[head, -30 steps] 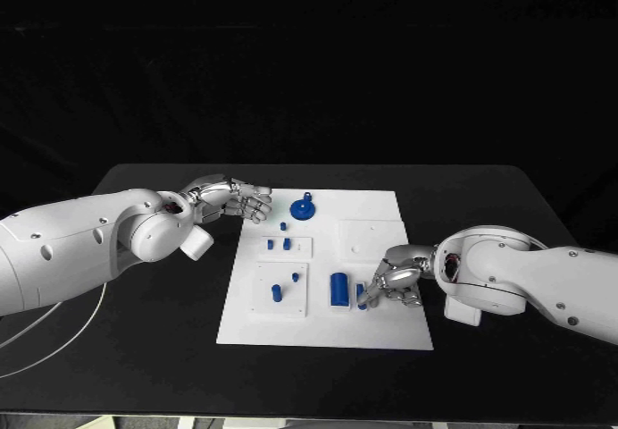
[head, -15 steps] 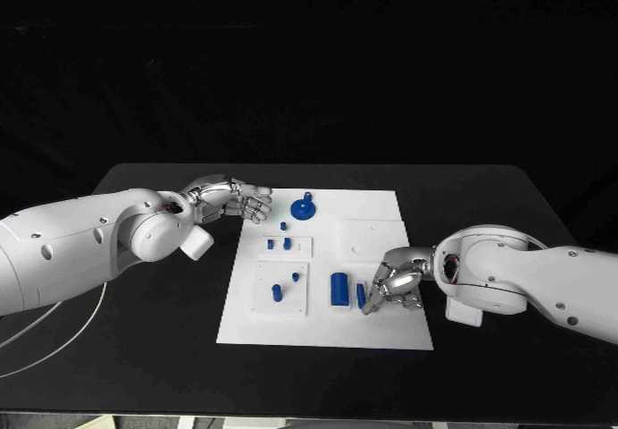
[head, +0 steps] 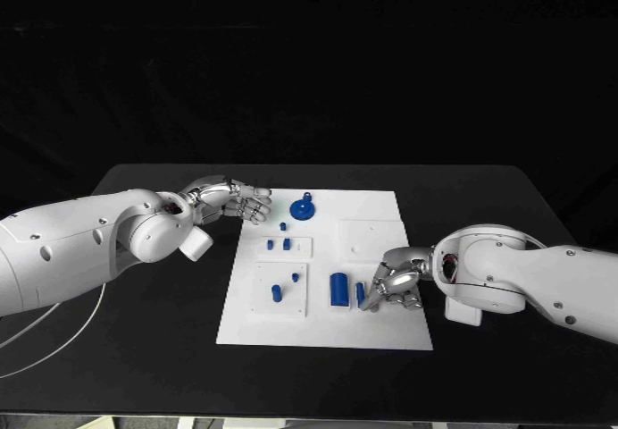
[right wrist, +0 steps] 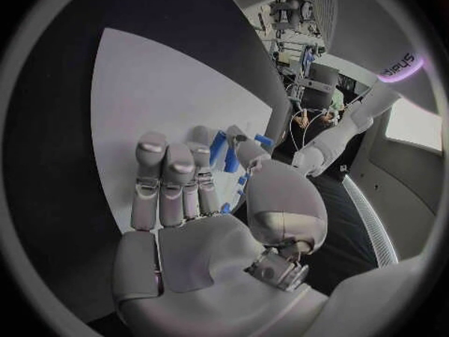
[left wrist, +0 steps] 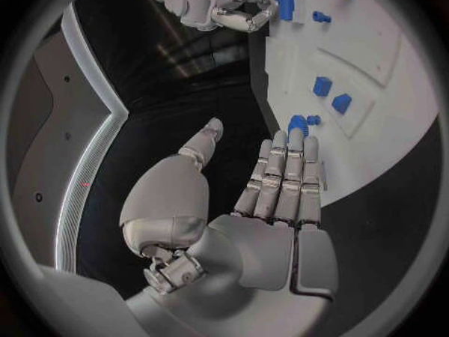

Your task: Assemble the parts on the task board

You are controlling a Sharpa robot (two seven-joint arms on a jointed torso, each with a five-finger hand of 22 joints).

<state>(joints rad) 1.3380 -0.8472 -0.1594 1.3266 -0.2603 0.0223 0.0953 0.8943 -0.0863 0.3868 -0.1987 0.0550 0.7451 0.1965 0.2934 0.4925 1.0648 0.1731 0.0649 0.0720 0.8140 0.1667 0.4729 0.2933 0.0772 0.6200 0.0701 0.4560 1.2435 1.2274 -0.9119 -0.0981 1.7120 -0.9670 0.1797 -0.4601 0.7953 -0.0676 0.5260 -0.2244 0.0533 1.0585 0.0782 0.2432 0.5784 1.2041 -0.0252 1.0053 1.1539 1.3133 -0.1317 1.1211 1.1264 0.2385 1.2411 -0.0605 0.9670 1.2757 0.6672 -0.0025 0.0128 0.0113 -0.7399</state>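
Observation:
The white task board lies mid-table with several blue parts on it: a round knob at the far end, small pegs in the middle, and a thick cylinder near the front. A slim blue part lies just right of the cylinder. My right hand rests at it, and in the right wrist view the slim part sits pinched between thumb and finger of that hand. My left hand hovers at the board's far left corner, fingers straight, holding nothing.
Two raised white plates on the board's left half carry the pegs and two small blue pieces. A square plate sits on the right half. The black table surrounds the board.
My right hand barely moved and stayed closed on the slim blue part beside the cylinder. The left hand has stayed where it was.

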